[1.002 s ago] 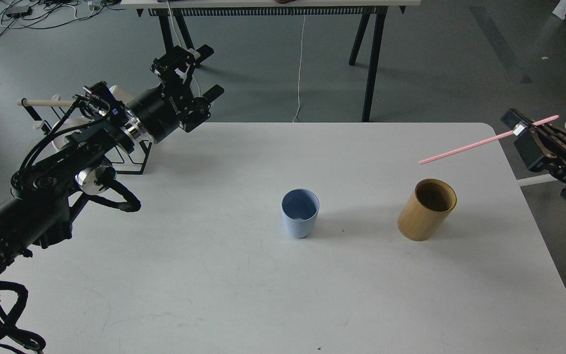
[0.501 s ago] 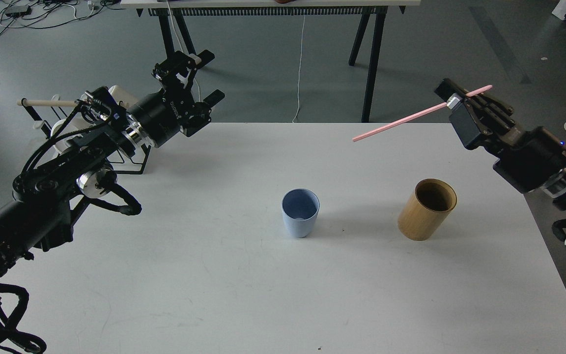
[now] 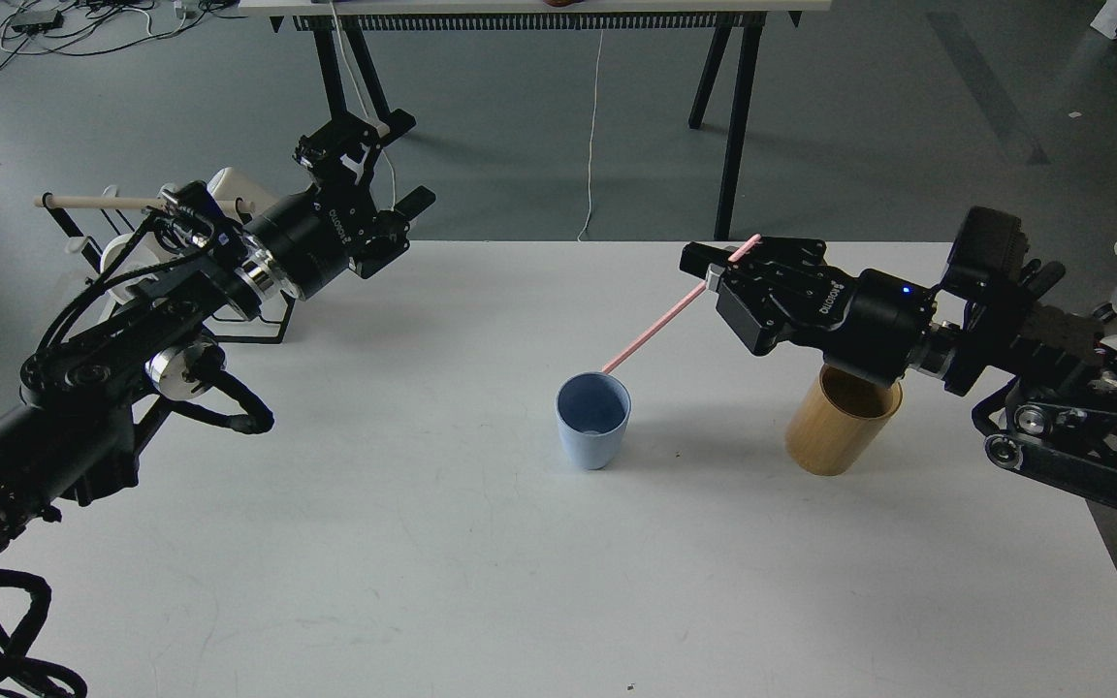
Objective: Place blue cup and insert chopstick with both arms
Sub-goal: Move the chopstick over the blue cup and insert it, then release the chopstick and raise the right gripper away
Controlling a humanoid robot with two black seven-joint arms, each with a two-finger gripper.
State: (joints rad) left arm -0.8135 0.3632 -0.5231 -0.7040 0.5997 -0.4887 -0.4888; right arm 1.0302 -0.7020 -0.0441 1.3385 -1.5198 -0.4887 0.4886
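Observation:
The blue cup (image 3: pixel 592 420) stands upright near the middle of the white table (image 3: pixel 481 582). My right gripper (image 3: pixel 721 273) is shut on a pale-pink chopstick (image 3: pixel 660 325), held above the table to the cup's upper right. The stick slants down to the left and its lower tip is just above the cup's far rim. My left gripper (image 3: pixel 386 167) is open and empty, raised over the table's far left corner, well away from the cup.
A tan wooden cylinder (image 3: pixel 840 422) stands right of the cup, partly under my right wrist. A black rack with a beige rod (image 3: pixel 98 202) and white mugs sits at the far left. A black-legged table (image 3: pixel 733 116) stands beyond on the grey floor.
My right arm has swung in from the right edge to the left and down, bringing the chopstick's tip from above the wooden cylinder to the cup's rim. The left arm barely moved.

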